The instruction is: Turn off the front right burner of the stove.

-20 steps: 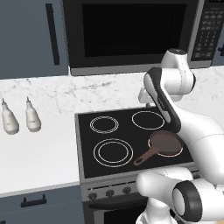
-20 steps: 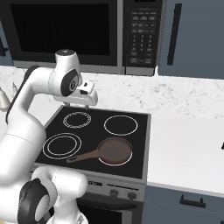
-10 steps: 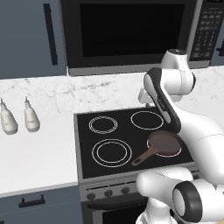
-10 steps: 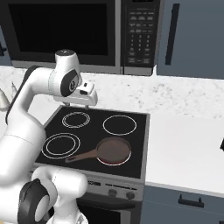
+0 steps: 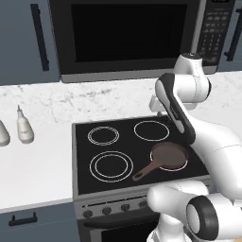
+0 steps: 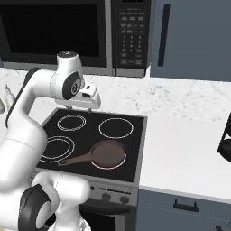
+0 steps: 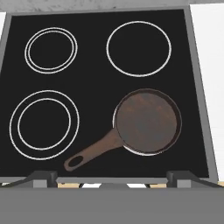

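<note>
The stove (image 5: 85, 177) is a black glass cooktop with four white rings. A brown skillet (image 7: 148, 121) covers the front right burner (image 7: 148, 154); only a thin white arc shows at the pan's rim. The same skillet (image 5: 169, 155) (image 6: 108, 153) has its handle pointing front left. Small dark knobs (image 5: 107, 211) (image 6: 106, 196) line the grey front panel. My gripper (image 7: 112, 178) hangs high above the cooktop near its front edge, looking straight down. It is open, its two dark fingertips (image 7: 43, 177) wide apart and holding nothing. My hand (image 6: 88, 97) is level with the backsplash.
A black microwave (image 5: 127, 35) hangs above the stove. Two pale bottles (image 5: 23, 127) stand on the white counter to the left. A dark object (image 6: 225, 142) sits at the right counter's edge. My own arm (image 5: 189, 123) rises over the stove's right side.
</note>
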